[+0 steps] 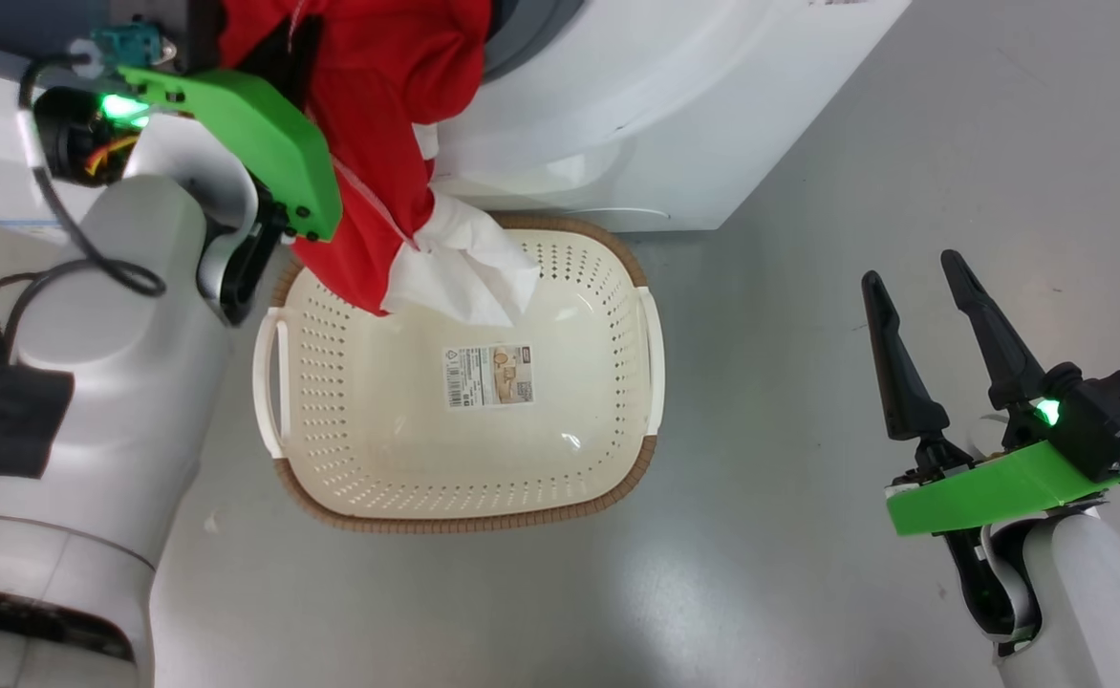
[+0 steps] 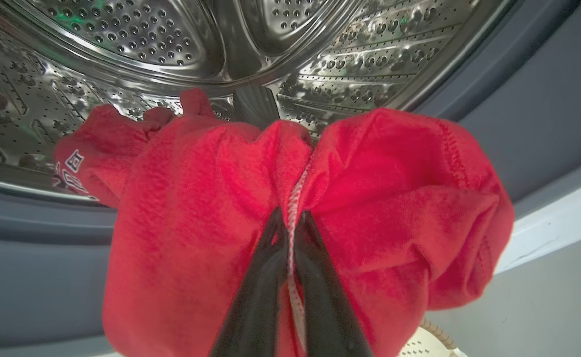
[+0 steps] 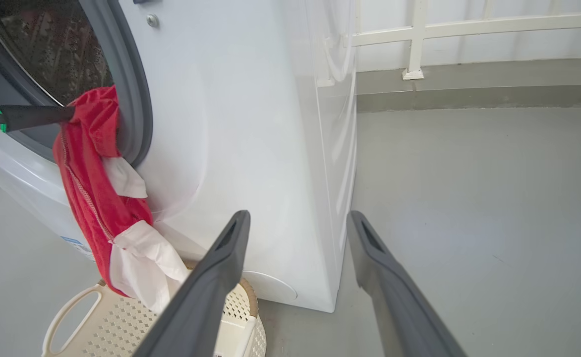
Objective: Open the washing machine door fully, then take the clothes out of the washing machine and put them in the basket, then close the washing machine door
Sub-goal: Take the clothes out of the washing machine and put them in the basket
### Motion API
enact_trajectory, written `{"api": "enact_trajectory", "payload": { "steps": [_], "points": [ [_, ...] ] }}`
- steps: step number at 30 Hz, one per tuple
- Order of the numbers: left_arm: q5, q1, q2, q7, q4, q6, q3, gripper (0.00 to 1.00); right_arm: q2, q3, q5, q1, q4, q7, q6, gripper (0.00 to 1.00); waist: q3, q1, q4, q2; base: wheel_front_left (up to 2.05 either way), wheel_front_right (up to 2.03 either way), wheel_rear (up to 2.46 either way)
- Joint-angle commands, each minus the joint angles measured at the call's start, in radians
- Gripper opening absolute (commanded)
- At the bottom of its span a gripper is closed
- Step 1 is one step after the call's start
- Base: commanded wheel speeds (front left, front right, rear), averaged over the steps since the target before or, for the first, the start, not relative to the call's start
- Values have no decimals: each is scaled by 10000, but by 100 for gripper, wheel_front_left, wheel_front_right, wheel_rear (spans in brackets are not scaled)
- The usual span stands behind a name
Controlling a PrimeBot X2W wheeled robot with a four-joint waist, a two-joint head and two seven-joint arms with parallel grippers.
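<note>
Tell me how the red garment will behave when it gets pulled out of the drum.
The red garment will probably be floppy: it hangs in folds down toward the basket. It looks light, bunching where the left gripper pinches it. Its trailing white lining might snag on the grey ring.

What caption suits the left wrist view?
Left gripper shut on red fabric garment spilling from the perforated steel drum.
</note>
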Motion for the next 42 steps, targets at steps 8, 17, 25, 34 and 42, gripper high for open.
{"api": "enact_trajectory", "payload": {
  "steps": [8,17,25,34,42],
  "points": [
    [-502,320,439,-1705,-389,-53,206,0,-55,138,-98,242,-216,-63,48,100,-227,0,171,0,0,0,0],
    [127,2030,476,-1897,-3140,347,1399,0,-53,84,-113,434,-251,-63,48,100,-428,0,323,0,0,0,0],
    [1159,4378,145,-1900,-6064,538,2672,0,-78,12,-121,553,-279,-63,48,100,-533,0,440,0,0,0,0],
    [1696,6452,-270,-1900,-7957,459,3232,0,-52,23,-114,619,-284,-63,48,100,-581,0,477,0,0,0,0],
    [1669,7968,-628,-1901,-8550,475,3126,0,-49,68,-92,544,-298,-63,48,100,-430,0,404,0,0,0,0]
  ]
}}
